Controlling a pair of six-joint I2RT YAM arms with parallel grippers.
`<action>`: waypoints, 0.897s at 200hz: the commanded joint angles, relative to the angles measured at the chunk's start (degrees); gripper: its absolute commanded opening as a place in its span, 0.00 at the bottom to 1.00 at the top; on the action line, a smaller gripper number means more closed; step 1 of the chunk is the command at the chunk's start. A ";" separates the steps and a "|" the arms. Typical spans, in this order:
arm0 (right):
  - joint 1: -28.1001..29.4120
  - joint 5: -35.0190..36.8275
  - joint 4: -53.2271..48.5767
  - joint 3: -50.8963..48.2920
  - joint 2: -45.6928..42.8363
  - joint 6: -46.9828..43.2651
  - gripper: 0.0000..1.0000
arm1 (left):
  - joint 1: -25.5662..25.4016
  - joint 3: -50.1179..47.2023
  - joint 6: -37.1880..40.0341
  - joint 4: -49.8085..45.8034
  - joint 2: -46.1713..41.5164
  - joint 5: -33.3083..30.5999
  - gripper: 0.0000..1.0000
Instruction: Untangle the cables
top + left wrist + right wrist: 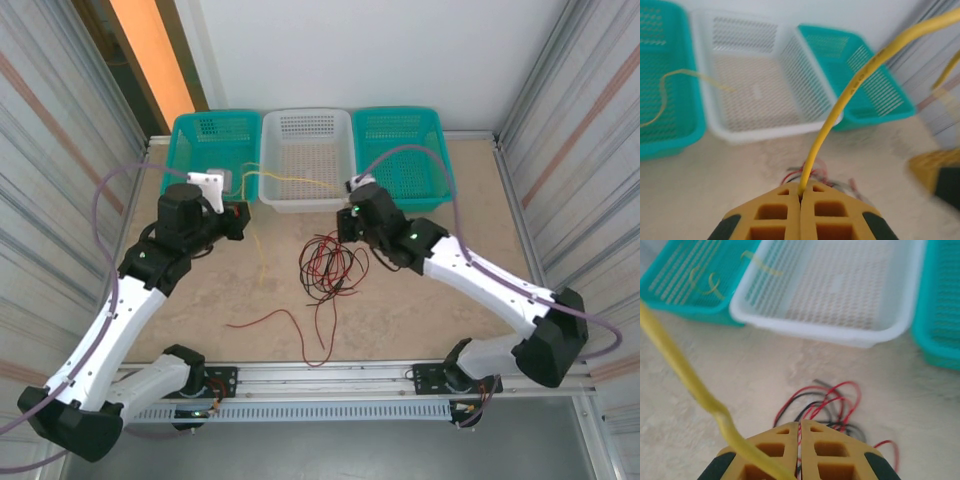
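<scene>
Beige table (420, 290) holds the red and black cables (330, 265) tangled mid-surface; left gripper (800, 192) clenches the yellow cable (837, 105), right gripper (800, 424) closed alongside it. Best drawn clear slowly, watching for snags.

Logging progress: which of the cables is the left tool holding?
The yellow cable, pinched in the shut left tool and lifted up; the red and black cables lie loose on the table.
</scene>
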 commanded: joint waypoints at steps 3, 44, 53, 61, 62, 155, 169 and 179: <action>-6.07 0.82 -2.82 1.09 -6.52 -0.52 0.00 | 0.65 -1.46 5.70 -10.94 -2.14 -6.68 0.00; -17.99 -4.17 -4.16 1.06 -13.43 0.03 0.00 | 0.57 -3.23 6.38 -14.05 1.71 -4.55 0.00; -20.44 -6.06 -4.39 1.24 -14.36 0.37 0.00 | 0.57 -3.26 6.33 -13.91 2.49 -3.42 0.00; -21.88 -7.26 -4.82 1.51 -14.88 0.46 0.00 | 0.54 -3.34 6.36 -13.70 2.97 -2.51 0.00; -22.04 -7.34 -4.90 1.55 -14.97 0.45 0.00 | 0.51 -3.34 6.39 -13.65 3.03 -2.46 0.00; -22.81 -7.65 -9.97 -2.30 -13.74 5.48 0.64 | 17.81 -1.22 -6.34 -4.04 4.50 17.39 0.00; -20.95 -8.49 -8.31 -4.11 -13.70 6.90 0.62 | 19.80 0.70 -9.91 -1.08 6.06 16.92 0.00; -18.58 -7.68 -7.49 -4.80 -13.29 7.45 0.61 | 21.19 2.24 -12.80 0.89 7.34 15.78 0.00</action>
